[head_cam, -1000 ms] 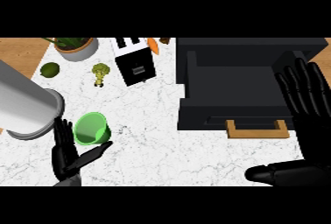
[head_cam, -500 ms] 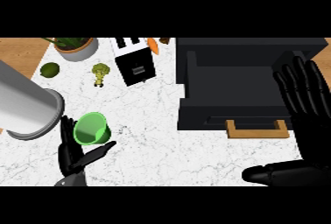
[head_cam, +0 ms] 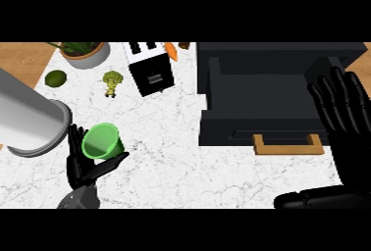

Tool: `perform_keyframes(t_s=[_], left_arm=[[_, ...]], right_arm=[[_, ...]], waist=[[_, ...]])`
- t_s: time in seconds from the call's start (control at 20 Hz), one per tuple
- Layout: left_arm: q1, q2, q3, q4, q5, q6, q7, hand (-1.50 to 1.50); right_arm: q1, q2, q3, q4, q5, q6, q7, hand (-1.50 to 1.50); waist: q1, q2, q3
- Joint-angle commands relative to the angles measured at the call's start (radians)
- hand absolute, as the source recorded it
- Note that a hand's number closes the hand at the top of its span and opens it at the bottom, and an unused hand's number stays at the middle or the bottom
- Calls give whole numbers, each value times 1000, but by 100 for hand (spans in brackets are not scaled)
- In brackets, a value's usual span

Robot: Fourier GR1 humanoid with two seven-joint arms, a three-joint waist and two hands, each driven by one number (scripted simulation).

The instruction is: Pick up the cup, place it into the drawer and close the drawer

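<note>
- The black drawer unit (head_cam: 279,93) with its tan wooden handle (head_cam: 287,144) stands on the white marble counter (head_cam: 174,162) at the right. Its drawer is pulled open, and nothing shows inside the dark compartment.
- The tall grey metal cylinder (head_cam: 29,120) lies tilted at the left edge; its inside is hidden.
- The right hand (head_cam: 344,105) rests over the drawer's right side, fingers spread and straight, holding nothing.
- The left hand (head_cam: 91,164) is at the lower left, its fingers and thumb still open beside the bright green plastic cup.
- The bright green plastic cup (head_cam: 101,140) sits by that hand just beside the cylinder, its mouth facing up and nothing seen in it.
- Judged from this, the pick-up is in hand but not yet done; carrying the cup across to the drawer, releasing it there and pushing the drawer shut all remain.
</note>
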Motion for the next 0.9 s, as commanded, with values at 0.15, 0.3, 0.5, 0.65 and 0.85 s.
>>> perform_keyframes(t_s=[0.15, 0.3, 0.5, 0.65, 0.85], left_arm=[[-71, 2, 9, 125, 25, -136, -68, -150], [-108, 1, 23, 168, 47, -183, -82, -150], [-125, 45, 24, 242, 39, -281, -130, 150], [-68, -14, -2, 163, 38, -278, -165, 150], [-132, 28, 16, 244, 10, -218, -236, 150]], right_arm=[[-43, 26, 25, -11, 31, -51, 41, -150], [13, -14, -23, 30, -27, 32, -27, -150], [-63, 9, 14, 14, 16, -29, 33, -150], [-8, -24, -60, 58, -52, 35, -33, -150], [14, -5, -14, -8, -6, 6, 3, -150]], waist=[[-3, 2, -1], [-6, 2, -1], [-4, 2, -1], [2, 0, 0], [-4, 1, 0]])
